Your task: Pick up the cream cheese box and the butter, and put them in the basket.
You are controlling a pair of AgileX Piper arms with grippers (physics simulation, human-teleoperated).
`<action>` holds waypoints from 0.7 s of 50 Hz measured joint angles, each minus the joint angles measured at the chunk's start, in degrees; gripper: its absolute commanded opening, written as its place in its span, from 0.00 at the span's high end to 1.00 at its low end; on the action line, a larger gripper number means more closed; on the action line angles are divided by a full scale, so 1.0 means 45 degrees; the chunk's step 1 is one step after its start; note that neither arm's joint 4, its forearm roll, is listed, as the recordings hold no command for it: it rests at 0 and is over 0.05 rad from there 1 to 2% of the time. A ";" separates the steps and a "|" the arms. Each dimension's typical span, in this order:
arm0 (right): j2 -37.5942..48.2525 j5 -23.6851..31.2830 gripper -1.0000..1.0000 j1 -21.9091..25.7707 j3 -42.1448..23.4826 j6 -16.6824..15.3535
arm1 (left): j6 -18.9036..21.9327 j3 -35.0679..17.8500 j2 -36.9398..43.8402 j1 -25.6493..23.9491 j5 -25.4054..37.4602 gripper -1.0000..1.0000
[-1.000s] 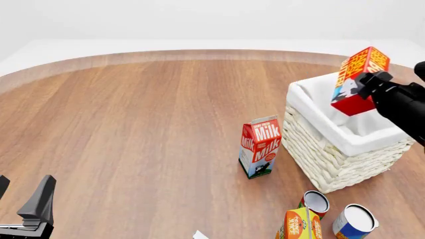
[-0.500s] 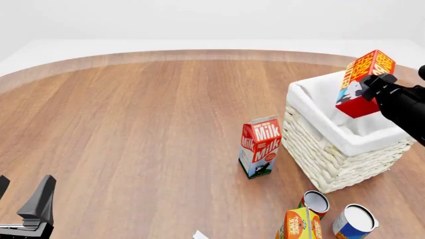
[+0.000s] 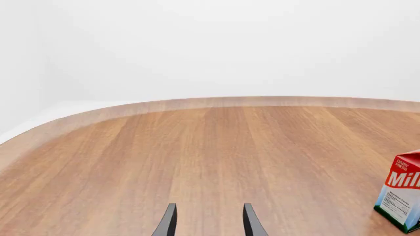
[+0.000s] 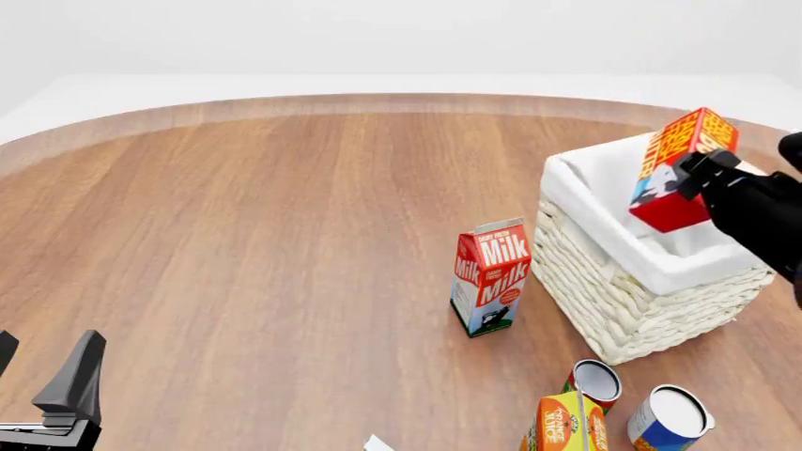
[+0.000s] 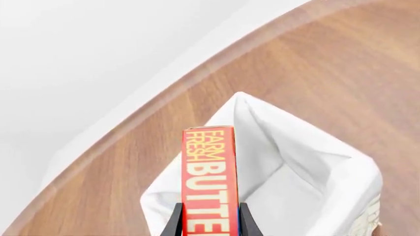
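Left wrist: my left pincer (image 3: pixel 208 222) spread, idle, over bare tabletop (image 3: pixel 196 157); milk (image 3: pixel 402 196) at right edge.
Front: my right pincer (image 4: pixel 697 167) clenched on butter (image 4: pixel 677 167), right side, tilted over basket (image 4: pixel 626 272) for dropping.
Right wrist: butter (image 5: pixel 210 177) centred above lining (image 5: pixel 295 187), aligned for release.

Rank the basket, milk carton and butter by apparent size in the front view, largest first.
1. Basket, clearly the largest.
2. Milk carton.
3. Butter, which looks close to the milk carton; it is held aloft and partly hidden, so that order is unsure.
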 measured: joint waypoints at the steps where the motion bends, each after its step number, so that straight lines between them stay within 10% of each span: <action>1: 0.0009 -0.0015 1.00 0.0004 0.0013 0.0005 | 0.0000 0.0000 0.0000 0.0000 0.0000 0.00; 35: 0.0586 -0.0738 1.00 0.0173 0.0106 0.0218 | 0.0000 0.0000 0.0000 0.0000 0.0000 0.00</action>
